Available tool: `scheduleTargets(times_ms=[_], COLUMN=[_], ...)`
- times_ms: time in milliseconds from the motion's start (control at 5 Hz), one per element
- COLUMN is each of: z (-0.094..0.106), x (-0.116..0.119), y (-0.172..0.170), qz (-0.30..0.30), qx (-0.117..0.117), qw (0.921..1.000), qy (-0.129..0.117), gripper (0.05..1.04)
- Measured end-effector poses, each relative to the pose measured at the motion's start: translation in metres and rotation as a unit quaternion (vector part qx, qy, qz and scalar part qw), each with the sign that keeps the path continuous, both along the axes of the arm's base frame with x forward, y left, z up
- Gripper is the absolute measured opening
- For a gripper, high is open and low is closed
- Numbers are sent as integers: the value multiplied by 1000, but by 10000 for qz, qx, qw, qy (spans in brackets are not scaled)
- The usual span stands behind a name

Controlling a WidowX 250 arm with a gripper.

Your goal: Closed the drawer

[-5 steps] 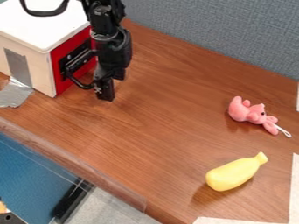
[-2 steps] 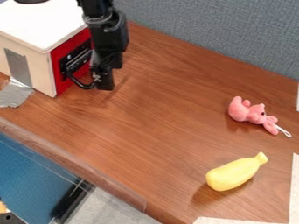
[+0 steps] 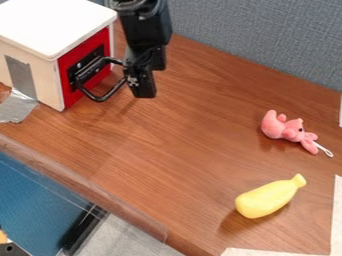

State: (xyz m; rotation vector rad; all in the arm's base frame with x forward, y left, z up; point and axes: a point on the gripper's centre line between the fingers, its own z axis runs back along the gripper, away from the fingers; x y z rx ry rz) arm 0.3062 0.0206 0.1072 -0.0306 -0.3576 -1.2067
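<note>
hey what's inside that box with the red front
The inside can't be seen: the white top and red front cover it. A black handle sticks out from the front.

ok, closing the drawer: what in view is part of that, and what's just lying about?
Part of the job:
- drawer
- its black handle
- box around it
- pincer, beside the handle

Just lying about:
- pink stuffed toy
- yellow toy

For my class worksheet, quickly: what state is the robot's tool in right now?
Tool: beside the black handle; whether it is open or closed cannot be told.
</note>
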Motion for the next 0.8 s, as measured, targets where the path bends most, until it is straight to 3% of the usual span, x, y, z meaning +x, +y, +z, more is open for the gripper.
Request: scheduleTargets(times_ms=[200, 400, 600, 800], z=[19, 33, 41, 52], x=[-17, -40, -58, -77], y=[-16, -22, -24, -25], qz=[738, 1999, 3037, 3925], qx=[30, 527, 790, 829], qw=[9970, 9773, 9456, 9071], qy=[214, 474, 860, 1275], gripper=[1000, 1000, 1000, 1000])
